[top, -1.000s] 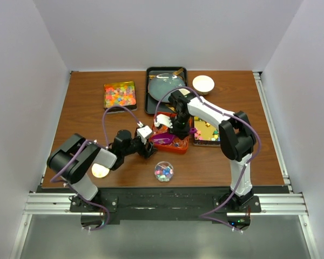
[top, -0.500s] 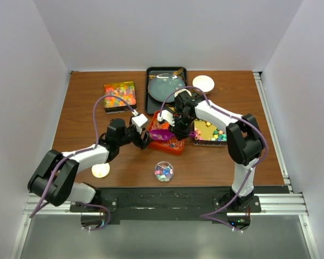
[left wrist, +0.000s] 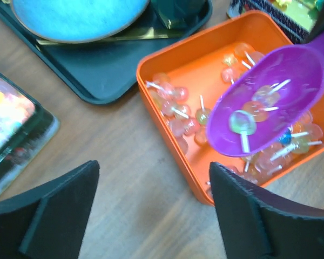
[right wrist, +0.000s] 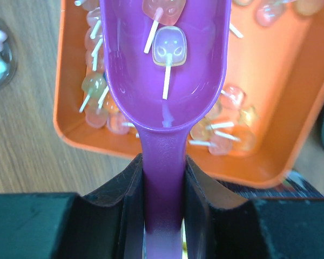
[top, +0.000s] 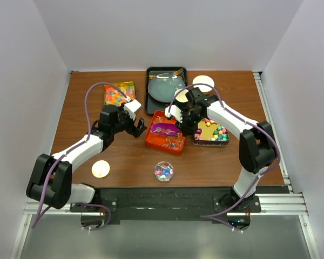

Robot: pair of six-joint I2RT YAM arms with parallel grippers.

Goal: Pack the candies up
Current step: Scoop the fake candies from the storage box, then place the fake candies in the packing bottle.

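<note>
The candies I see closest are clear-wrapped pieces on white sticks [left wrist: 178, 110], lying in an orange tray [top: 151, 141]. My right gripper [right wrist: 163, 162] is shut on the handle of a purple scoop [right wrist: 167, 81], which hovers over the tray with three candies [right wrist: 170, 46] in its bowl. In the top view the scoop [top: 162, 128] sits over the tray's middle, and the right gripper [top: 181, 125] is at the tray's right side. My left gripper [left wrist: 154, 168] stands open over bare wood just left of the tray's near corner, holding nothing; from above, the left gripper [top: 139, 127] sits beside the tray.
A small clear jar [top: 163, 171] with coloured sweets stands near the front edge, its pale lid [top: 100, 169] to the left. A box of bright gummies [top: 119, 93] is at back left, another sweets box [top: 210, 133] right of the orange tray. Behind lie a black tray [top: 149, 97] with a blue plate and a white bowl [top: 203, 82].
My left arm has stretched out and swung its gripper up along the orange tray's left side, jaws widening. The right gripper has lifted the scoop slightly over the tray.
</note>
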